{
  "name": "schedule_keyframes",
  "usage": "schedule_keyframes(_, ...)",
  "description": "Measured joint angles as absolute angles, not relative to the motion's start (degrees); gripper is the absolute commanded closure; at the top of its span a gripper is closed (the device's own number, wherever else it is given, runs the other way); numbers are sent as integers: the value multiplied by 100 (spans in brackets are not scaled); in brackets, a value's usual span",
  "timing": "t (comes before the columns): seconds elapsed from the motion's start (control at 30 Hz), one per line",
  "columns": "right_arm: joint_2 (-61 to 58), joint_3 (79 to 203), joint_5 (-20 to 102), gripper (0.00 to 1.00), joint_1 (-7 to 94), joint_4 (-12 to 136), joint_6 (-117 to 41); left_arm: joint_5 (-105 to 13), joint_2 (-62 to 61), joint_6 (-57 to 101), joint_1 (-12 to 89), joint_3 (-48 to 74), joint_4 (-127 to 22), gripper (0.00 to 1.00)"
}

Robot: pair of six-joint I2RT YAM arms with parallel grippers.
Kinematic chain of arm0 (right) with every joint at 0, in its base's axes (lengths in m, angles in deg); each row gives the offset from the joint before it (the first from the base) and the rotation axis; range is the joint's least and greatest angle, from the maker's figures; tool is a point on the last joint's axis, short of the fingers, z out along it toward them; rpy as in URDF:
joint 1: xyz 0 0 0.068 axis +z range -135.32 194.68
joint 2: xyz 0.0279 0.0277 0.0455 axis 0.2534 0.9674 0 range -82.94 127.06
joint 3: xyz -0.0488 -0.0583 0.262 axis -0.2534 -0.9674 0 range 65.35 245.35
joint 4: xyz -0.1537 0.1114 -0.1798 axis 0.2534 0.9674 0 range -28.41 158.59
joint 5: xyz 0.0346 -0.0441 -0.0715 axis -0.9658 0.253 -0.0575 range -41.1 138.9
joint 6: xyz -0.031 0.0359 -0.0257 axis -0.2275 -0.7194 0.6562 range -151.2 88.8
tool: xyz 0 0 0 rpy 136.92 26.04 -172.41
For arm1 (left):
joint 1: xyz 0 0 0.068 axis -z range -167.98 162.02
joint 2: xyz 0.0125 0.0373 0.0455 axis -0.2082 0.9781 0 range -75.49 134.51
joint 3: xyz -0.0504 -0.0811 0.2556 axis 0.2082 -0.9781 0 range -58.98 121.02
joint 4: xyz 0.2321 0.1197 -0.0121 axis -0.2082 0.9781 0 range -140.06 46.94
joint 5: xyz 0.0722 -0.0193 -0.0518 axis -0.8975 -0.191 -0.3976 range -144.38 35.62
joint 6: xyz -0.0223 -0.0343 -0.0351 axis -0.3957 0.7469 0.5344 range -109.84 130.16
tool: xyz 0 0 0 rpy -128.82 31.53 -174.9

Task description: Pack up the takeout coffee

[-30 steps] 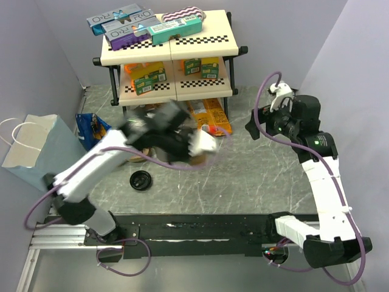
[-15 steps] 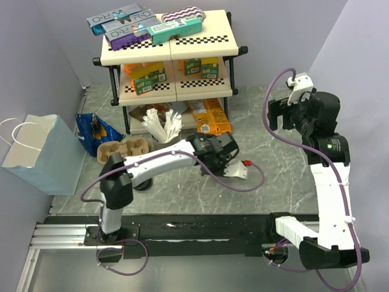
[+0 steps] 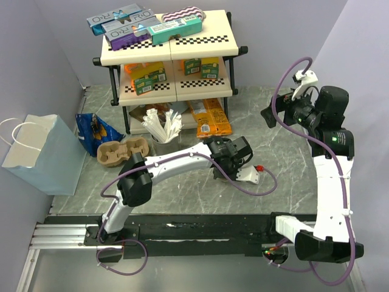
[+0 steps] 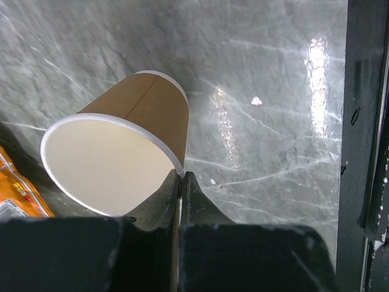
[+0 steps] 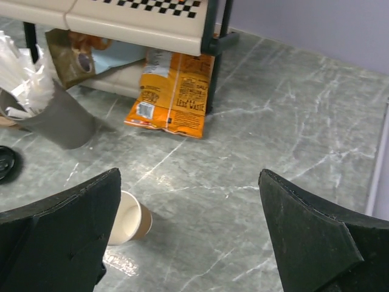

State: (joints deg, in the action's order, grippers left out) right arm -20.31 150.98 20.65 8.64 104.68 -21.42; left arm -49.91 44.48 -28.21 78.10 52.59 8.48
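Left wrist view shows the left end effector fully closed, its fingertips pinching the lower rim of the takeout coffee cup. The tan cup is tilted, its open mouth and pale inside facing the camera, above the grey marbled surface, left of centre in that view. The right end effector hangs raised at the right side, jaws spread wide, holding nothing. Farther back are a grey cup of white sticks, an orange snack bag and the shelf rack.
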Motion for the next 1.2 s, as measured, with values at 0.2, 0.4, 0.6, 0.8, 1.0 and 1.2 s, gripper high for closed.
schedule_keyframes(0.2, -2031, 15065, 1862, 0, 864, 10450, -2214, -5070, 4566, -2823, 7806, 5377, 1134, 99)
schedule_keyframes(0.4, -2029, 15063, 1733, 0, 864, 10446, -2337, -5109, 4795, -2821, 7836, 5797, 1318, 99)
schedule_keyframes(0.6, -2013, 15004, 1613, 0, 864, 10400, -2481, -5146, 4909, -2821, 7876, 5836, 1327, 99)
schedule_keyframes(0.8, -2007, 15004, 1580, 0, 864, 10400, -2536, -5173, 4911, -2830, 7876, 5836, 1325, 97)
schedule_keyframes(1.0, -2013, 14954, 1576, 0, 864, 10389, -2538, -5170, 4911, -2887, 7876, 5825, 1320, 94)
schedule_keyframes(1.2, -2013, 14925, 1578, 0, 864, 10389, -2538, -5168, 4911, -2961, 7876, 5764, 1314, 92)
